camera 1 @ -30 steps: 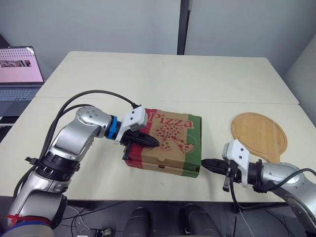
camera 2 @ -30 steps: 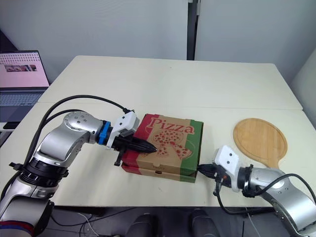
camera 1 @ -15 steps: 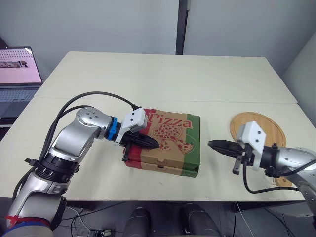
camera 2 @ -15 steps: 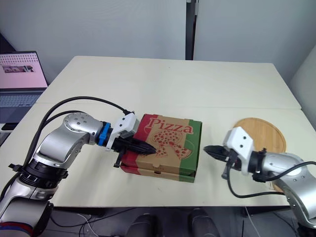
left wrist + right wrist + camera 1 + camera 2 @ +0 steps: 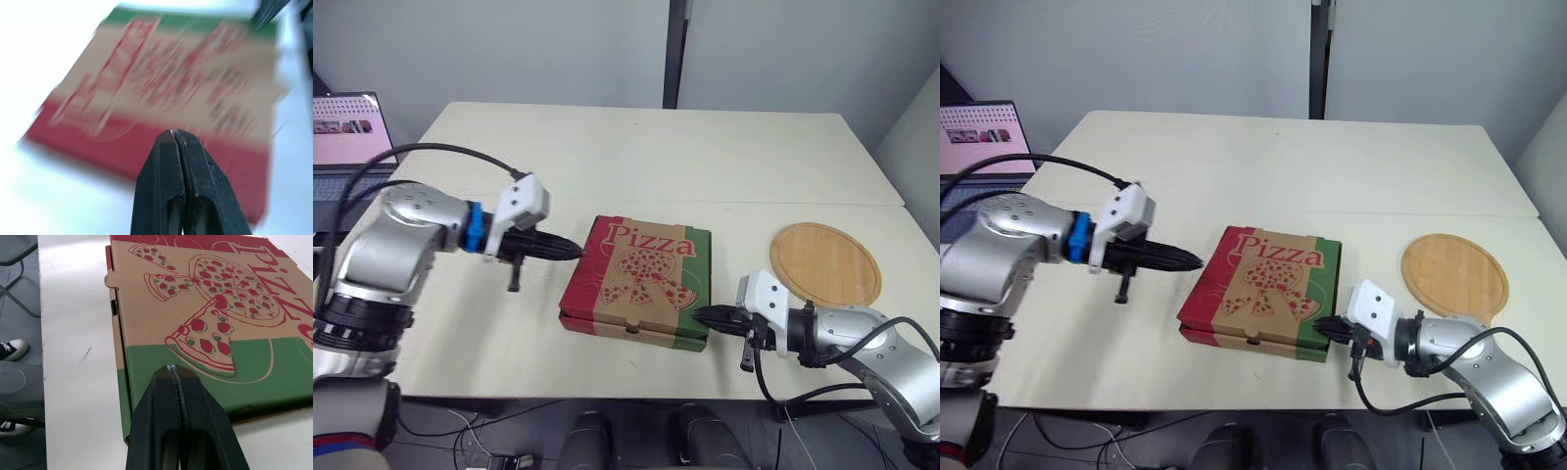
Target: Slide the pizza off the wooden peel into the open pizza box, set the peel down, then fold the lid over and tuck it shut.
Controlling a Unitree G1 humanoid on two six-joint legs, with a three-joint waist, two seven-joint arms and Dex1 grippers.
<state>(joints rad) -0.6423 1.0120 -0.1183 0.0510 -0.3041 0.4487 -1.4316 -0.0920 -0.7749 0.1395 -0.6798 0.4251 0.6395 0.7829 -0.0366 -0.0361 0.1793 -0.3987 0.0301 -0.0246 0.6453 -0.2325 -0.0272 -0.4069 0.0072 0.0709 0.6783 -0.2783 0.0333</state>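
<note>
pizza box [image 5: 641, 284] lid down near counter [image 5: 636, 166] front edge; peel [image 5: 827, 264] flat by right edge. we press right tool [image 5: 702, 315], pinched closed and empty, gently into front-right corner; left tool [image 5: 570, 251], likewise closed, should brace left side.

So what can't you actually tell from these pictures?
Whether a pizza is in the box: the shut lid covers it, all views.
The box's print, left wrist view: blurred.
The laptop, eye views: cut off by the left edge.
Whether the right gripper touches the box: too small in the eye views.
</note>
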